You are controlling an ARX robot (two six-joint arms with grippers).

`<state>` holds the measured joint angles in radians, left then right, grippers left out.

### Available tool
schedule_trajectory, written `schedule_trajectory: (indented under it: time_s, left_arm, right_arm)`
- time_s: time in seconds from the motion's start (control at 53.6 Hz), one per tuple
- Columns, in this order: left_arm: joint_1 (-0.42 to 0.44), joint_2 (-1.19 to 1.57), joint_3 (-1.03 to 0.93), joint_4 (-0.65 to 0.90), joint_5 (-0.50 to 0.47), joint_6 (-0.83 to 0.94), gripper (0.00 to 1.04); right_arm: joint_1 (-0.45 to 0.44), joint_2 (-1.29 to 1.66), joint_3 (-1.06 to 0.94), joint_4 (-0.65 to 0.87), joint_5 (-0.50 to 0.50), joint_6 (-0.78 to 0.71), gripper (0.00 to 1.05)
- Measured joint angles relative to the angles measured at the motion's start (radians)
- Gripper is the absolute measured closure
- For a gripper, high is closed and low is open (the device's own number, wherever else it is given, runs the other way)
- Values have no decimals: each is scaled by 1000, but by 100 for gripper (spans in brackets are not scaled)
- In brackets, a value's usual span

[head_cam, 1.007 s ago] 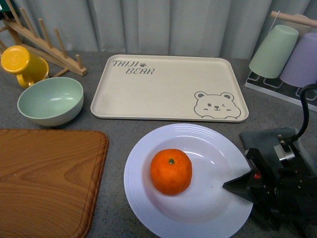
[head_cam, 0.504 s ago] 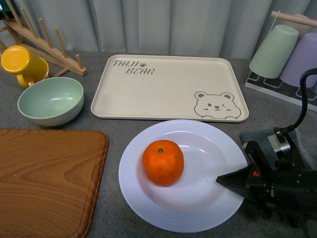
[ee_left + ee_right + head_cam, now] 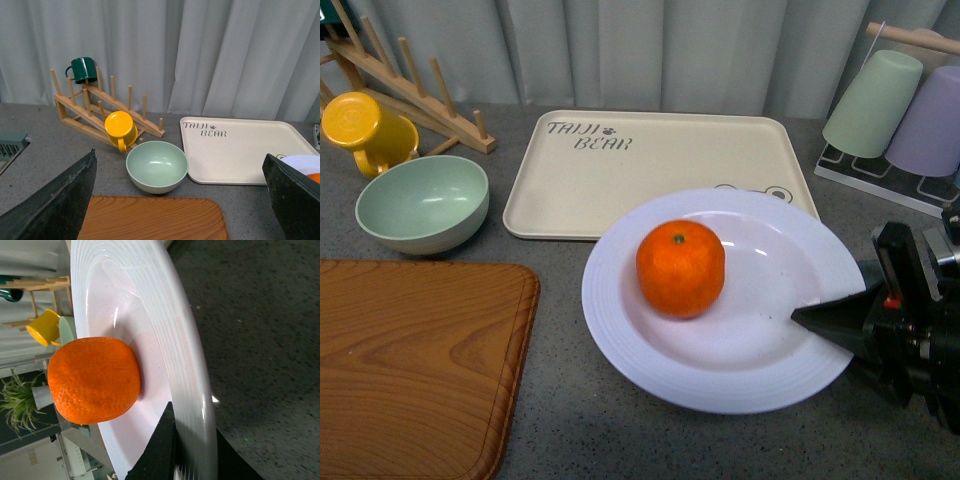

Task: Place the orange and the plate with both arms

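- Lifted and carried back since a moment ago, the plate [image 3: 620, 330] with the orange [image 3: 680, 268] now overlaps the bear tray [image 3: 620, 180].
- Clamped on the rim, the right gripper [image 3: 812, 319] carries both together.
- The left gripper [image 3: 179, 156] gapes empty.

The orange [image 3: 94, 380] sits in the well of the plate [image 3: 165, 340], against its ridged rim. The right gripper [image 3: 192, 450] pinches that rim between dark fingers. A yellow mug [image 3: 44, 327] shows past the plate, and grey tabletop [image 3: 260, 340] lies beside it.
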<state>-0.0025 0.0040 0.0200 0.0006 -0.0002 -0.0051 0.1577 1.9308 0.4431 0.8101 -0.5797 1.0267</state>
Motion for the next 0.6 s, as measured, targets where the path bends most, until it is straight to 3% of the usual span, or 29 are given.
schedule_trajectory:
  time_s: [0.373,0.597]
  left_arm:
    - [0,0,0,0,0,0,6]
    - [0,0,0,0,0,0,6]
  right_arm:
    - [13,125,276,-79,25,34,101]
    - [63,256,490,-177,51,38,101]
